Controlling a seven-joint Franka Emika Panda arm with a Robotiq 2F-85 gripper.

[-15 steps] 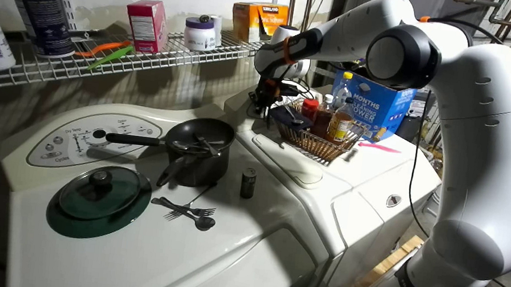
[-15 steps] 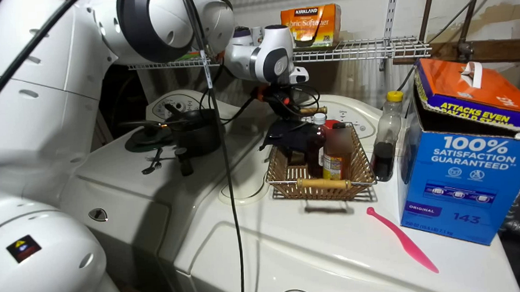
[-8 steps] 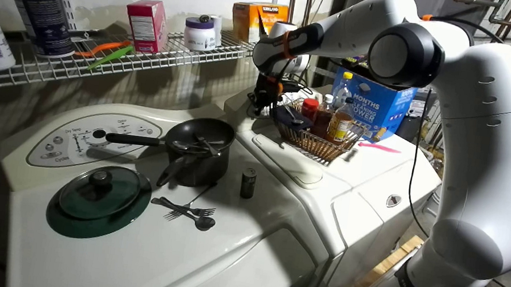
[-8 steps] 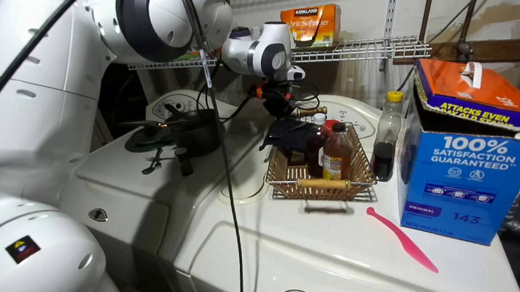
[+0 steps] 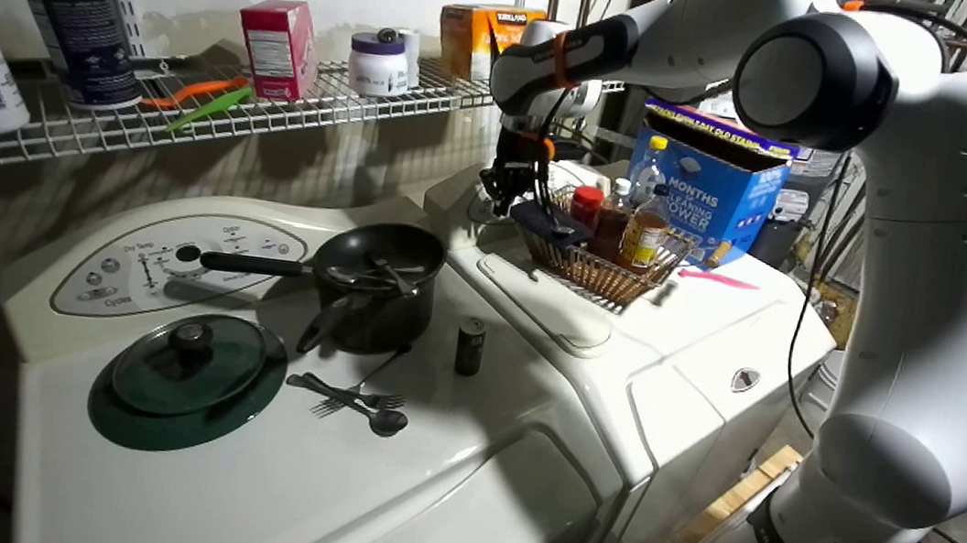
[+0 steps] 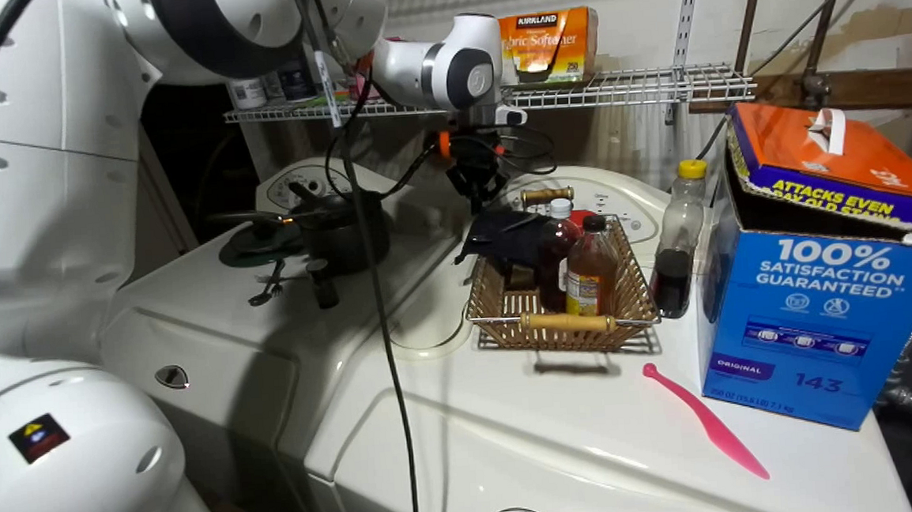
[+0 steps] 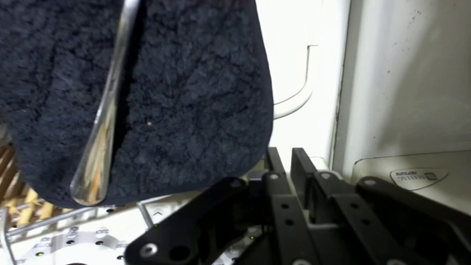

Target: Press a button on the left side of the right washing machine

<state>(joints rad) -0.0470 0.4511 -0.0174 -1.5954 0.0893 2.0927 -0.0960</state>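
Note:
The right washing machine (image 5: 699, 321) is white and glossy, with a curved raised rear control panel (image 6: 634, 213). In the wrist view the panel (image 7: 86, 237) shows at the bottom, with printed labels and small green lights; the gripper covers part of it. My gripper (image 5: 501, 202) points down near the left end of this panel, beside the rear left corner of the basket. In an exterior view the gripper (image 6: 476, 199) is above and behind the dark cloth. In the wrist view the fingers (image 7: 285, 151) have a narrow gap with nothing between them. Contact with the panel is unclear.
A wicker basket (image 6: 564, 340) with bottles (image 6: 591, 271), a dark cloth (image 7: 191, 92) and a metal utensil (image 7: 106, 110) stands close to the gripper. A wire shelf (image 6: 636, 91) runs above. A blue box (image 6: 809, 329) and a dark pot (image 5: 378, 305) stand nearby.
The gripper has shifted left in an exterior view, away from above the basket's rear handle, and turned more upright. The arm's elbow has swung outward and the wrist sits higher.

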